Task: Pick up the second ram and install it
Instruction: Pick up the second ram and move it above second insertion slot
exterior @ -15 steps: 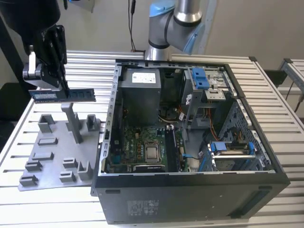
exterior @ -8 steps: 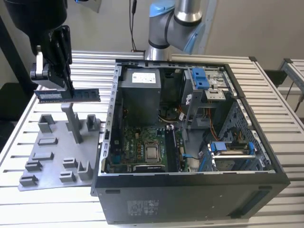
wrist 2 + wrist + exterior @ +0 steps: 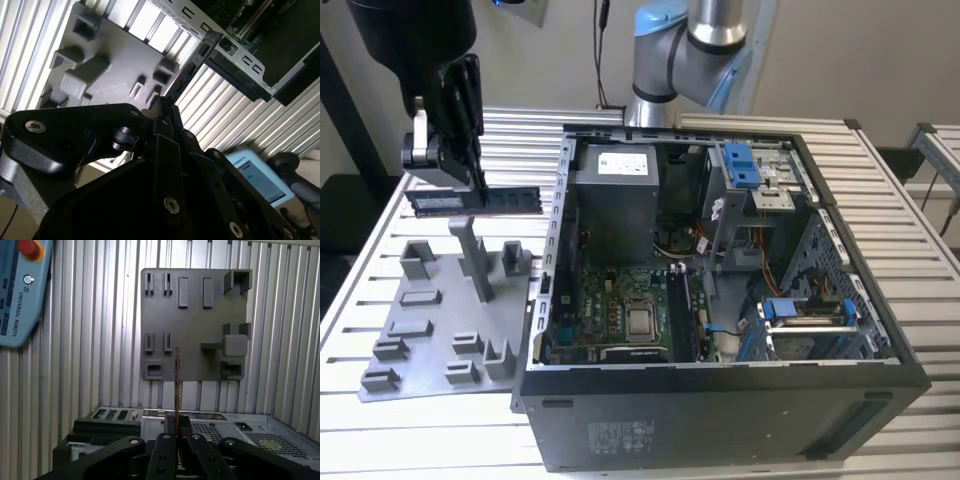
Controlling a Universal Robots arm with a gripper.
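Observation:
My gripper [image 3: 455,175] hangs above the grey holder plate [image 3: 430,320] at the exterior view's left, shut on the second ram [image 3: 480,200], a long dark green-blue stick held level in the air. The stick sticks out toward the open computer case [image 3: 720,300], short of its left wall. In the first wrist view the ram [image 3: 177,380] shows edge-on, rising from between my fingers [image 3: 165,445] over the holder plate [image 3: 195,325]. The second wrist view shows the ram [image 3: 192,67] reaching toward the case edge [image 3: 240,60].
The case lies open on a slatted metal table [image 3: 920,250], motherboard [image 3: 620,310] facing up, with blue clips [image 3: 740,165] and a drive cage at the exterior view's right. A teach pendant [image 3: 17,290] shows in both wrist views. The arm's base [image 3: 690,50] stands behind the case.

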